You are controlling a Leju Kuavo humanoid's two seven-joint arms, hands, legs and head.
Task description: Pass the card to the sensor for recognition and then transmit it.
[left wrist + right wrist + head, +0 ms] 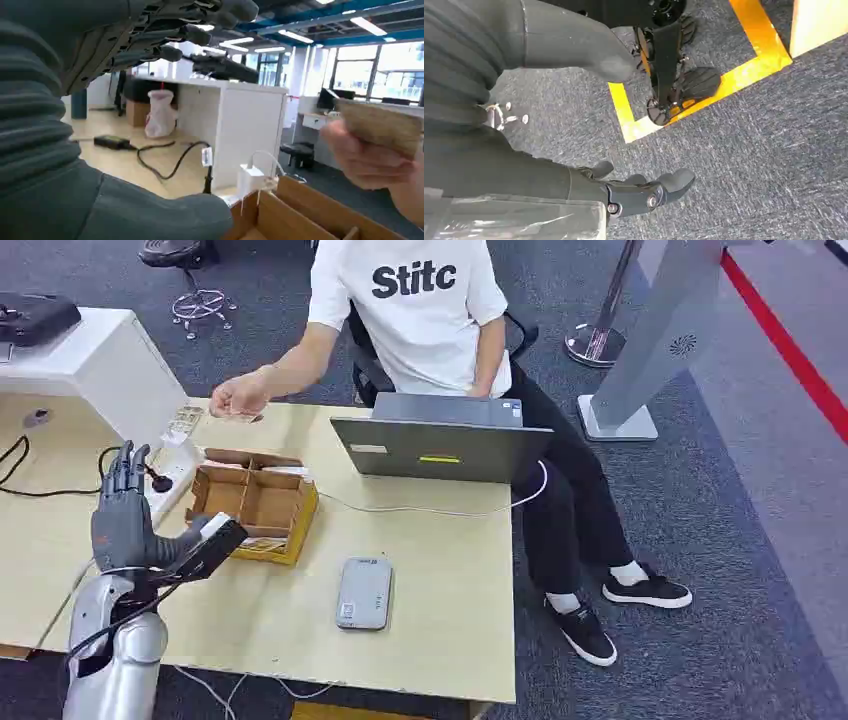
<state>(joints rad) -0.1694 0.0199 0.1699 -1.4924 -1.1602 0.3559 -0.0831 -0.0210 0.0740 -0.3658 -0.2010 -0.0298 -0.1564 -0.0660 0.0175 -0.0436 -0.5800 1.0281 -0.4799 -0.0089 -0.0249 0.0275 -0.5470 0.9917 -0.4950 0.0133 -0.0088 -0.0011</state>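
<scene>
The left hand [125, 515] stood raised near the table's [440, 620] left edge, fingers spread, empty; the right hand [644, 192] hung over grey carpet [764, 150], fingers loosely apart.

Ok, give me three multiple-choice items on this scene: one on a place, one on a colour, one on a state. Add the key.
1. Where does the grey flat device lie?
A. on the floor
B. on the table
C. on a chair

2. What colour is the person's shirt?
A. red
B. black
C. white

3. In what state is the robot's left hand?
A. clamped on a cable
B. raised, fingers apart, holding nothing
C. pressed flat on the floor

Key:
1 B, the device rests on bare wood near the table's front edge.
2 C, the shirt is white with dark lettering.
3 B, its fingers point upward and are empty, while the card is in the person's hand.
</scene>
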